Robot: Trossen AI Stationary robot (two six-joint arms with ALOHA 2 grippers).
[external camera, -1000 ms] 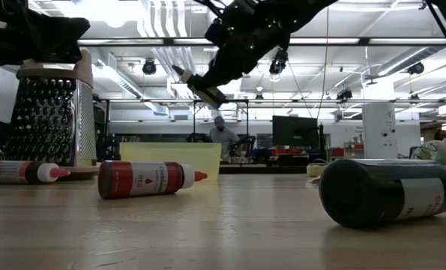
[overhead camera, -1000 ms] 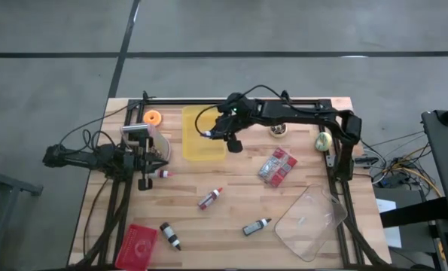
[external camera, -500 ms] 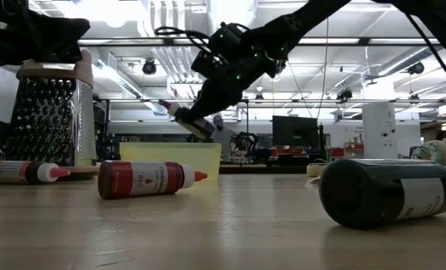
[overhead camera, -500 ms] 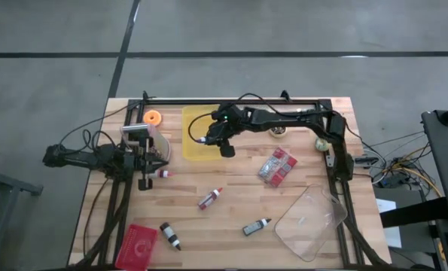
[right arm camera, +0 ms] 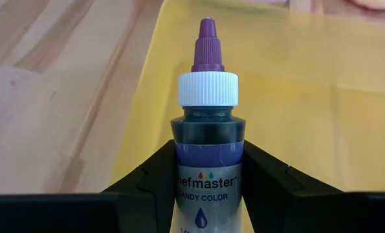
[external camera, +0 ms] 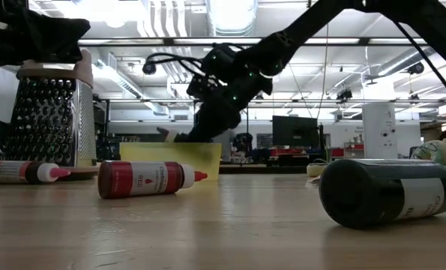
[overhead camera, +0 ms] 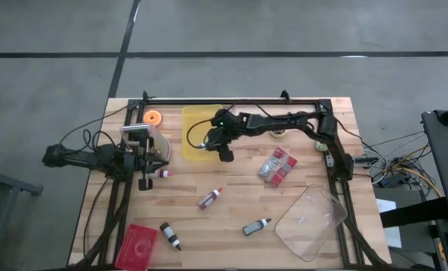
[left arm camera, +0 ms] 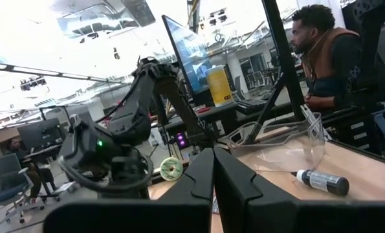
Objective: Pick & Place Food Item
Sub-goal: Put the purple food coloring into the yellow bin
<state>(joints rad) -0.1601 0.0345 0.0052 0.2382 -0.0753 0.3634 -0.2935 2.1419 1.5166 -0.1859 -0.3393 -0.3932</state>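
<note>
My right gripper [overhead camera: 211, 142] is shut on a small food-colour bottle [right arm camera: 208, 123] with a dark purple body, white cap and purple tip. It hangs over the yellow tray [overhead camera: 194, 120] at the table's far middle. In the low view the gripper [external camera: 185, 136] slants down and left, just above the tray's rim [external camera: 170, 150]. The right wrist view shows the tray floor [right arm camera: 302, 97] under the bottle. My left gripper [left arm camera: 213, 178] is shut and empty, waiting at the table's left side [overhead camera: 157, 157] beside a metal grater [overhead camera: 136, 136]. My right gripper pinches the bottle's body [right arm camera: 208, 169] between its two fingers, just below the shoulder. The bottle lies across the fingers, its cap [right arm camera: 208, 88] and tip sticking out to the side of them. The fingers slant down toward the table's left. The bottle is lifted clear, over the tray.
On the table lie two red bottles [overhead camera: 210, 198] [overhead camera: 163, 174], two dark bottles [overhead camera: 170, 235] [overhead camera: 256, 225], a pack of red packets [overhead camera: 277, 165], a clear container [overhead camera: 311, 220], a red item [overhead camera: 137, 245], an orange disc [overhead camera: 153, 117] and a tape roll [overhead camera: 278, 132]. A person sits beyond the table [left arm camera: 321, 58].
My right gripper has gone toward the table's left edge and down with the purple bottle, from high over the tray's right edge to low over the tray. It has tipped further downward. The bottle has stayed in the hold.
</note>
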